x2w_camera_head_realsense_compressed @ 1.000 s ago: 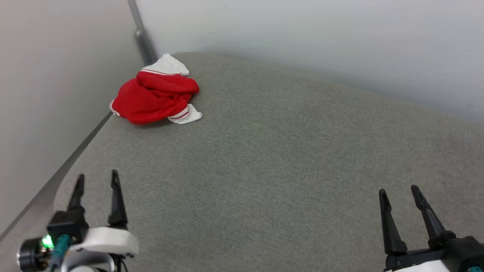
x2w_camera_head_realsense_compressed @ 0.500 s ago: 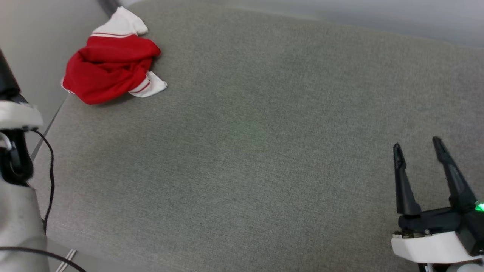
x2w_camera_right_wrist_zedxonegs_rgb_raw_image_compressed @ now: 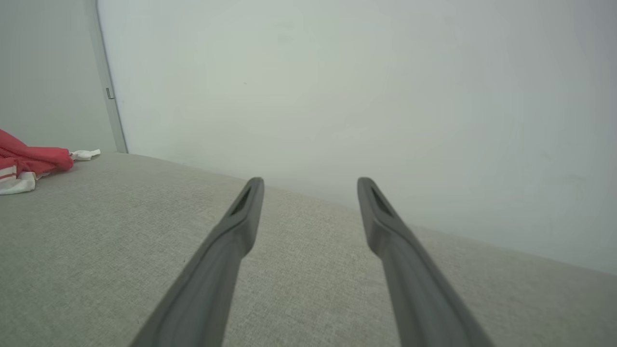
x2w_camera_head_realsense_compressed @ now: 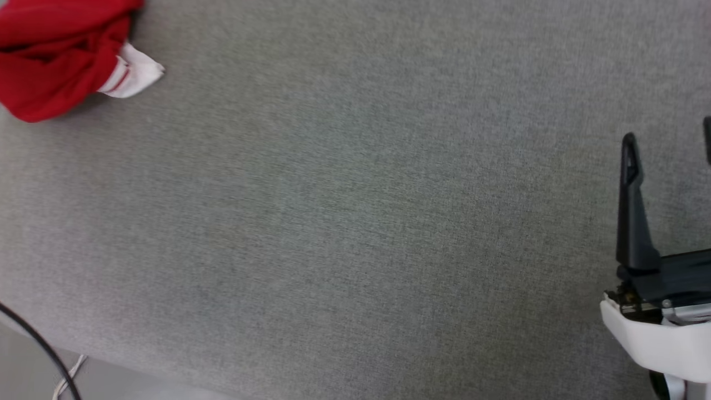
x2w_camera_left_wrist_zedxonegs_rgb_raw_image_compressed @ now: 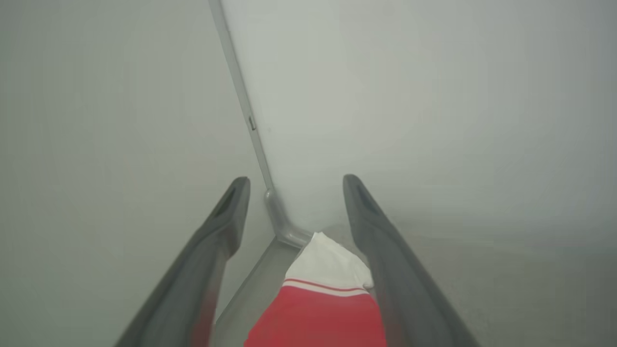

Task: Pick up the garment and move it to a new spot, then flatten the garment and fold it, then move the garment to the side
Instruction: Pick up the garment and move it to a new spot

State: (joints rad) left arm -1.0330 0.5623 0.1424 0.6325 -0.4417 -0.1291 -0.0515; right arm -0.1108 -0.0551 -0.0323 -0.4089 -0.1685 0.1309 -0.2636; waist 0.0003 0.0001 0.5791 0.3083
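The garment (x2w_camera_head_realsense_compressed: 53,61), a crumpled red jersey with a white, red-striped sleeve, lies on the grey fabric surface (x2w_camera_head_realsense_compressed: 355,222) at the head view's top left. In the left wrist view my left gripper (x2w_camera_left_wrist_zedxonegs_rgb_raw_image_compressed: 294,185) is open above the garment (x2w_camera_left_wrist_zedxonegs_rgb_raw_image_compressed: 318,308), whose red cloth and white sleeve show low between the fingers without touching them. My right gripper (x2w_camera_head_realsense_compressed: 669,147) is open and empty at the head view's right edge, far from the garment. In the right wrist view the right gripper (x2w_camera_right_wrist_zedxonegs_rgb_raw_image_compressed: 311,185) hovers over bare fabric, with the garment (x2w_camera_right_wrist_zedxonegs_rgb_raw_image_compressed: 29,161) far off to the left.
Pale walls meet at a grey corner post (x2w_camera_left_wrist_zedxonegs_rgb_raw_image_compressed: 250,125) just behind the garment. The surface's front edge (x2w_camera_head_realsense_compressed: 139,378) runs along the head view's bottom left, where a black cable (x2w_camera_head_realsense_compressed: 39,350) hangs.
The head camera has tilted down and swung, so the garment now sits at the frame's top-left corner. The left arm has left the head view. Both grippers stay open.
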